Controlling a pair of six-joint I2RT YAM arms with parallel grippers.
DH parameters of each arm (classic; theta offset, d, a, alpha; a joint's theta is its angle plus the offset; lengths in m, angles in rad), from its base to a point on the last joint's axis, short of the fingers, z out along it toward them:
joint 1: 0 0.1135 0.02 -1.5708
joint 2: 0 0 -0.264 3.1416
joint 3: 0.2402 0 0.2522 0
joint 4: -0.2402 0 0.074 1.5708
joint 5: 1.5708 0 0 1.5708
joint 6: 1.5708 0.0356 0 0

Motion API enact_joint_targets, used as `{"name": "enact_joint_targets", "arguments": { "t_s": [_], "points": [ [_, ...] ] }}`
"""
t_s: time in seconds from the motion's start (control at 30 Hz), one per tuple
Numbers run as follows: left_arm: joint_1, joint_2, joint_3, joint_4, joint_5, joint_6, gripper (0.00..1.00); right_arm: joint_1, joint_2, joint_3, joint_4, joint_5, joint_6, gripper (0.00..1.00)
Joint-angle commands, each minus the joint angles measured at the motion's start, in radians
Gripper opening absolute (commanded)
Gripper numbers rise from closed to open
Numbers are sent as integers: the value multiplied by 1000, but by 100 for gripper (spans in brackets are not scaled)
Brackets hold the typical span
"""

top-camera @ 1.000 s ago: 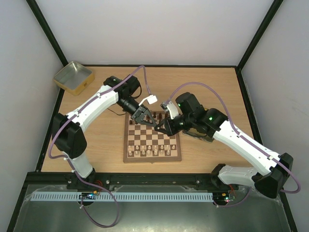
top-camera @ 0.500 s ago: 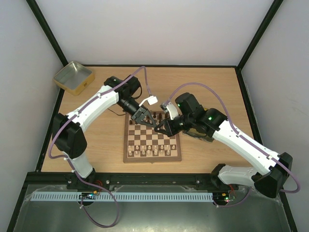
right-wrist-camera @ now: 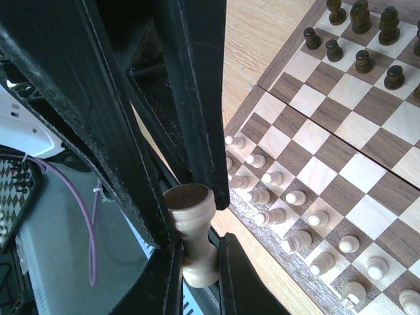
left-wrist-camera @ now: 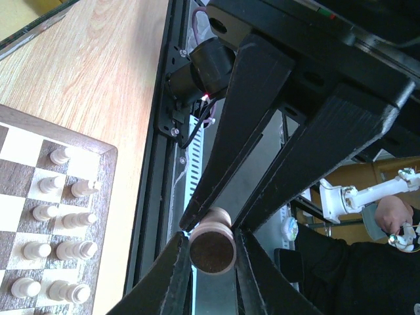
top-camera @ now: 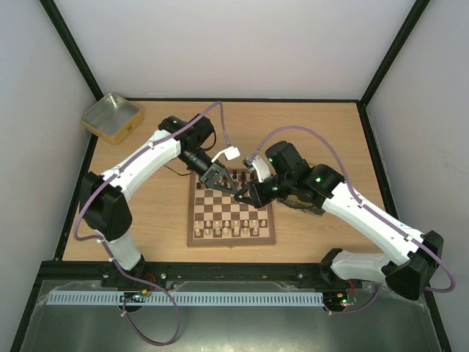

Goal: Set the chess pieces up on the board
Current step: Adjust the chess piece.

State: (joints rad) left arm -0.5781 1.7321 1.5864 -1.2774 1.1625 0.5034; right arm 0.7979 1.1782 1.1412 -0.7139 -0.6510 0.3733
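1. Left hand [top-camera: 222, 182]. It hangs over the far rows of the board [top-camera: 192, 220] and is clenched on a cream chessman [left-wrist-camera: 212, 248]. The wrist view shows the piece's round, dark-felted base end-on, pinched between both fingers. The arm's pose matches that of a second ago.

2. Right hand [top-camera: 239, 195]. It is over the middle of the board, just beside the left hand; whether the two touch cannot be told. It is clamped on a second cream chessman [right-wrist-camera: 191, 243], gripped at the waist with the dark base turned toward the wrist camera. Against the frame a second ago it is unaltered.

3. The board lies flat on the worktop [top-camera: 330, 132] between the two arms and has not moved.

4. Seated cream chessmen [right-wrist-camera: 296, 197]. They stand in two rows along the board's near side, in the same positions as a second ago.

5. Dark chessmen [right-wrist-camera: 357, 36]. They are ranged along the far side of the board.

6. Gold tin [top-camera: 111, 117]. It sits at the far left corner of the worktop, well apart from the board, and has not moved.
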Motion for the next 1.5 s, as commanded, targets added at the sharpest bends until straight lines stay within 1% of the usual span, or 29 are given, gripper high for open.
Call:
{"name": "enact_joint_targets", "arguments": {
  "t_s": [0.0, 0.3, 0.37, 0.47, 0.57, 1.13, 1.23, 1.33, 1.47],
  "points": [
    [-29, -11, -7, -14, 30, 15, 3, -2, 8, 4, 69, 16, -7, 2],
    [-29, -14, -7, -15, 32, 16, 2, -3, 21, 7, 66, 29, -7, 2],
    [-29, -14, -8, -15, 31, 16, 2, -2, 24, 11, 62, 29, -8, 4],
    [-30, -15, -8, -15, 32, 17, 2, -2, 26, 15, 62, 35, -11, 12],
    [-29, -17, -7, -15, 31, 17, 2, -3, 29, 15, 59, 41, -11, 13],
    [-30, -20, -9, -15, 32, 20, 2, -6, 26, 24, 50, 90, -13, 16],
    [-29, -19, -9, -15, 32, 21, 2, -8, 26, 25, 48, 98, -11, 18],
    [-29, -19, -9, -15, 30, 23, 2, -8, 23, 25, 47, 102, -10, 26],
    [-30, -14, -8, -14, 27, 23, 2, -9, 18, 25, 47, 100, -9, 31]
  ]
}}
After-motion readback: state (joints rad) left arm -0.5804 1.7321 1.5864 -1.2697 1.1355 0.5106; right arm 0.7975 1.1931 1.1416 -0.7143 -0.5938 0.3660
